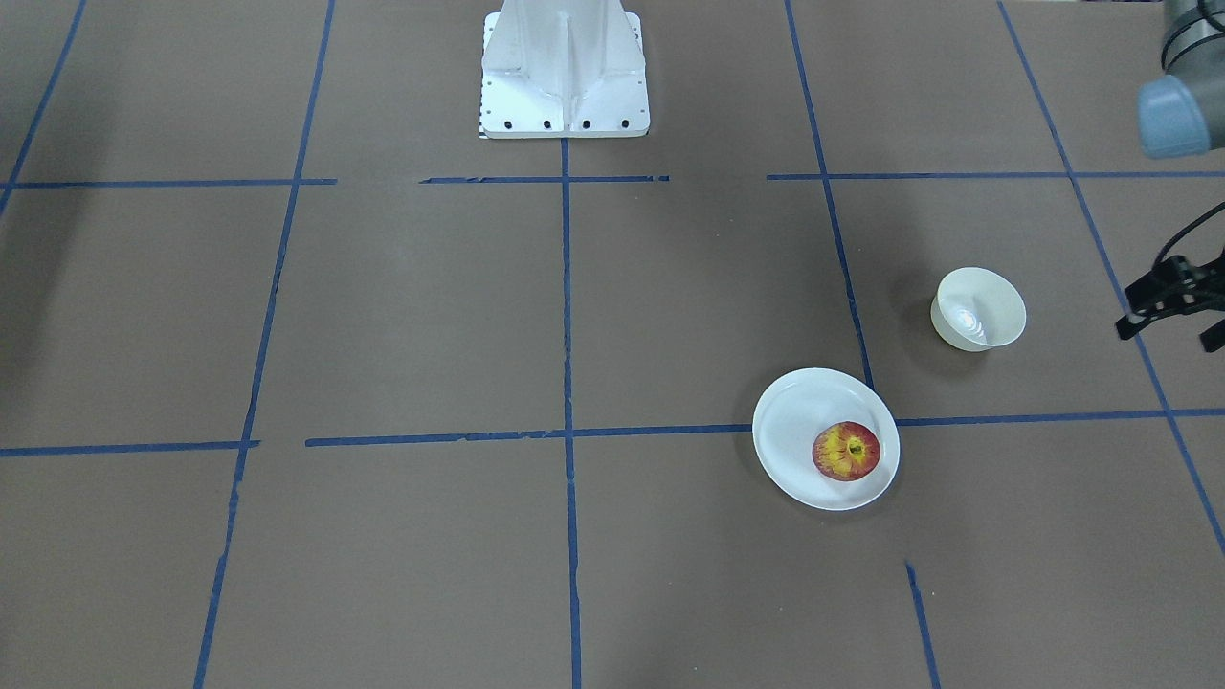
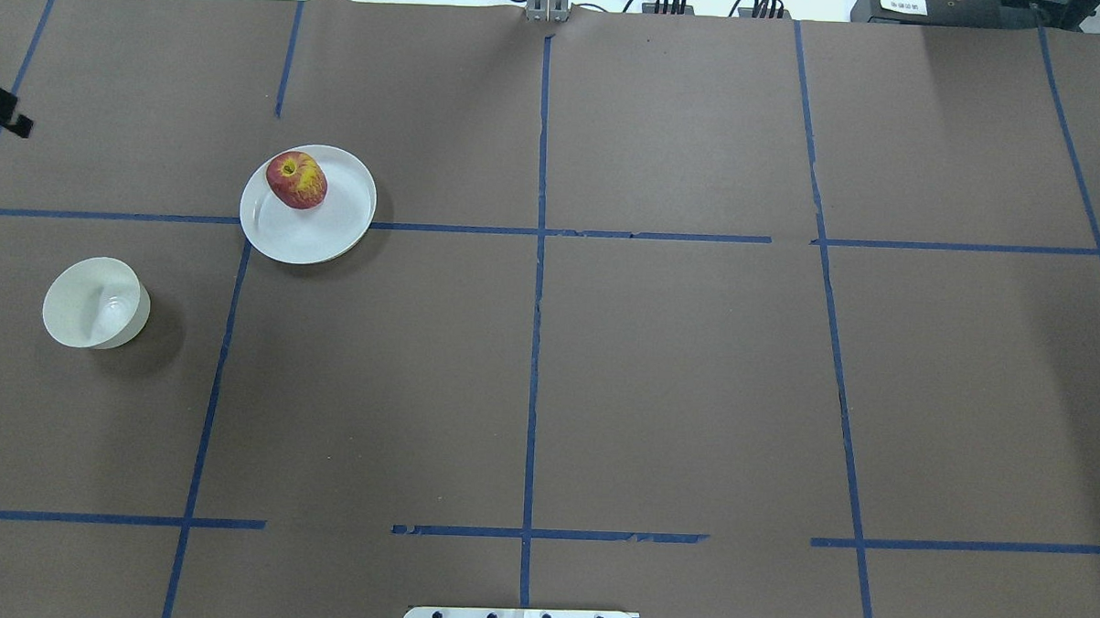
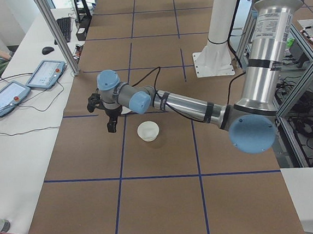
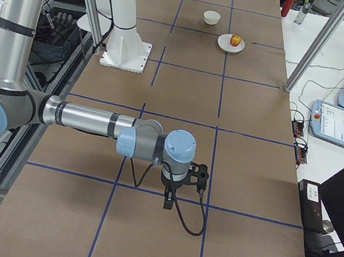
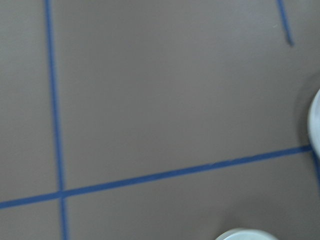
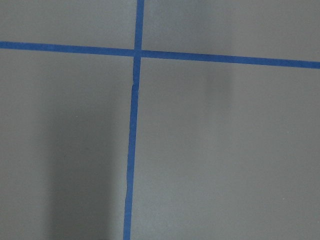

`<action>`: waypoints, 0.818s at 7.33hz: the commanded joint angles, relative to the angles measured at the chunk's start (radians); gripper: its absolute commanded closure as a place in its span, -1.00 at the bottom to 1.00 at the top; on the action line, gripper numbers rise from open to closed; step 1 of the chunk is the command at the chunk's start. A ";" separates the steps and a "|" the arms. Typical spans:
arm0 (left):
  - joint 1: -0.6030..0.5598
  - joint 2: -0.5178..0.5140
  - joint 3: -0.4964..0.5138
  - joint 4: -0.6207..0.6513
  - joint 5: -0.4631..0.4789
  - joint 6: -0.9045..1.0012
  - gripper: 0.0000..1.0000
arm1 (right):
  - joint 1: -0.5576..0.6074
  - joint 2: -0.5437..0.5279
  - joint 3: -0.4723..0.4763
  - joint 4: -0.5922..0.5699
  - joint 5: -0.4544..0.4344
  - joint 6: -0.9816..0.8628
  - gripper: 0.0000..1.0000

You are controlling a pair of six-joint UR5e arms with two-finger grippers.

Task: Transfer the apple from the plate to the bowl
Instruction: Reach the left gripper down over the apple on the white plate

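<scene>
Overhead exterior, one apple (image 2: 296,179) sat on one plate (image 2: 328,233), one bowl (image 2: 93,302) nearby, left tool (image 1: 1169,330) gaped empty, right tool (image 4: 186,182) I could not tell.

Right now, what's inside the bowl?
Nothing: the bowl shows its glossy inside bare to the bottom in the overhead view. The apple sits on the plate instead. Only the table beneath the bowl is covered.

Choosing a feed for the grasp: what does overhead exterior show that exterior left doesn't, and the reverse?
Only overhead: the apple sitting on the plate, plus just a scrap of the left gripper at the frame edge. Only exterior left: the whole left arm, stretched out with its gripper hanging near the bowl; no apple shows there. Both: the empty bowl.
</scene>
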 commanded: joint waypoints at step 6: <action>0.309 -0.342 0.317 -0.139 0.221 -0.499 -1.00 | 0.000 0.000 0.000 0.000 0.000 0.000 -1.00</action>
